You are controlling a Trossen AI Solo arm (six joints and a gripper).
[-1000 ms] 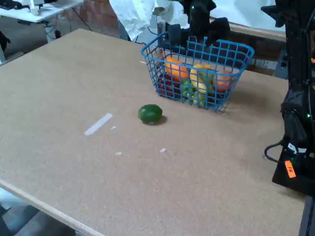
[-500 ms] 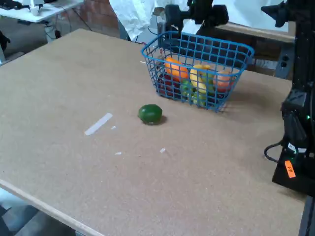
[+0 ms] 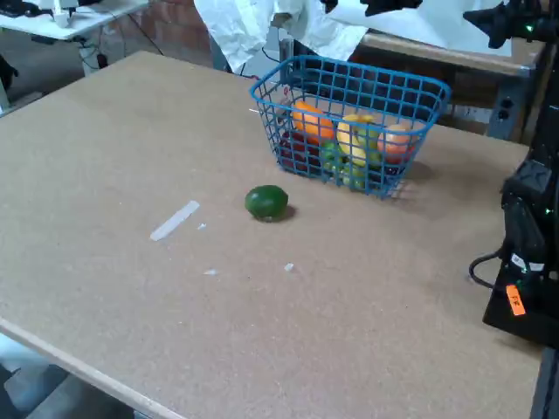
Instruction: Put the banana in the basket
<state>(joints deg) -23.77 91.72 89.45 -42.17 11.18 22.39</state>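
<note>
A broad tan desk (image 3: pixel 131 131) fills the fixed view. Beyond its far edge stands a brick wall (image 3: pixel 170 26), with crumpled white cloth (image 3: pixel 236 26) just right of the brick. A white table (image 3: pixel 61 22) sits past the desk's far left corner.

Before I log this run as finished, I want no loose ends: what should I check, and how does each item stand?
1. Banana inside the basket: ok, yellow fruit lies among the others.
2. Basket upright on the table: ok.
3. Gripper clear of the basket: ok, only dark arm parts at the top edge.
4. Gripper open: cannot tell.
5. Lime on the table, apart from the basket: ok.
</note>
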